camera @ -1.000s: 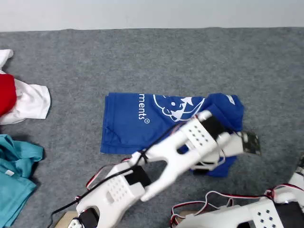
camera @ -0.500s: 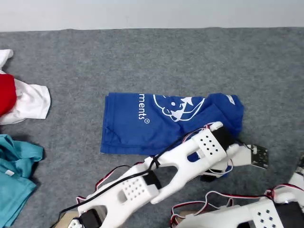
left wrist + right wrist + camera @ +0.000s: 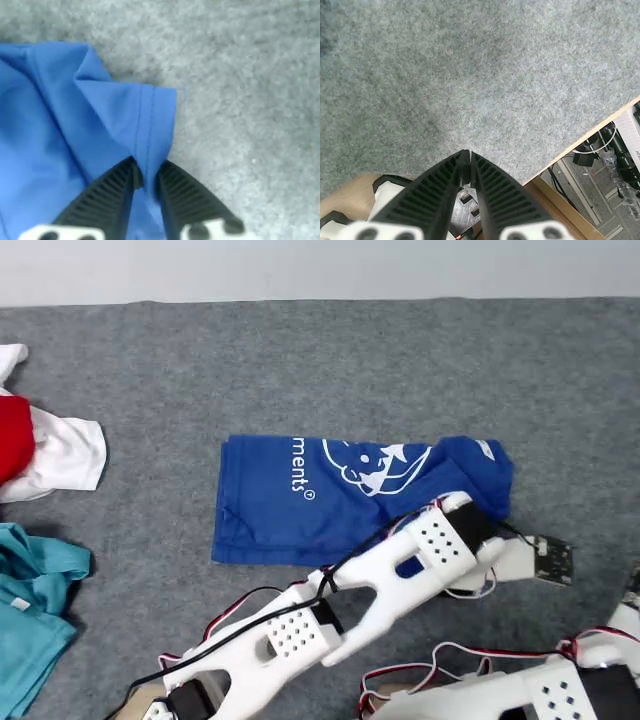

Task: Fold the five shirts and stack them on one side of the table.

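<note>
— How does the blue shirt (image 3: 330, 500) look?

— It lies in the middle of the grey worktop (image 3: 300, 360), folded into a rough rectangle. There is white lettering and a white drawing on its upper face. The end toward the right arm (image 3: 520, 695) is rumpled and bunched, while the other end lies flat with a straight edge.

— And the jaws?

— The left jaws are clenched on the shirt's hem. In the left wrist view a strip of blue cloth (image 3: 75, 125) with a double line of stitching sits pinched between the two black tips. The right jaws are pressed together on nothing, over bare worktop (image 3: 470, 75) close to its wooden edge (image 3: 560, 175).

— What can't you make out?

— In the high view the left arm (image 3: 400, 560) crosses the shirt's near corner on the rumpled end and covers it. A white shirt (image 3: 60, 455) with something red (image 3: 12, 435) on it is cut off at the far left. I cannot tell whether the red is a separate shirt. A teal shirt (image 3: 30, 610) nearer the arms also runs off the frame, and so does the right arm.
</note>
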Tool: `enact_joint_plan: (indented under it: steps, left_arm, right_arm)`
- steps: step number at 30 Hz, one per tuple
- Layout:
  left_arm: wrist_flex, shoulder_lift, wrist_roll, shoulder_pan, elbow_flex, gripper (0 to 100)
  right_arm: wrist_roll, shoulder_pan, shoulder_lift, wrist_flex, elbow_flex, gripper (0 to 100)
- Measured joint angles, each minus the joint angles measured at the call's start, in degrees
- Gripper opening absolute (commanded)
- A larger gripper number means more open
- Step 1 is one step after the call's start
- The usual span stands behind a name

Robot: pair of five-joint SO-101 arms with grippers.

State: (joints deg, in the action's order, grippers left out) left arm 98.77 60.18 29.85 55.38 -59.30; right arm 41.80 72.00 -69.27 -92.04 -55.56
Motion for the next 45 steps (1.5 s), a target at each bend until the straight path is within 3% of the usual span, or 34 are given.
enact_joint_plan:
  steps: [16, 24, 31, 39, 45]
  left_arm:
    - [-0.09, -3.96, 0.09, -7.65, -0.88, 0]
    - [-5.98, -3.96, 0.09, -13.63, -0.88, 0]
    - [-8.7, -3.96, 0.0, -14.51, -0.88, 0]
    - [-10.81, -2.9, -1.93, -16.79, -0.88, 14]
    - [-10.9, -2.2, -3.78, -18.9, -0.88, 15]
  right_arm:
    - [0.0, 0.0, 0.0, 0.0, 0.0, 1.0]
    - [0.0, 0.0, 0.0, 0.0, 0.0, 1.0]
    - [0.0, 0.0, 0.0, 0.0, 0.0, 1.0]
    - [0.0, 0.0, 0.0, 0.0, 0.0, 1.0]
    - [0.0, 0.0, 0.0, 0.0, 0.0, 1.0]
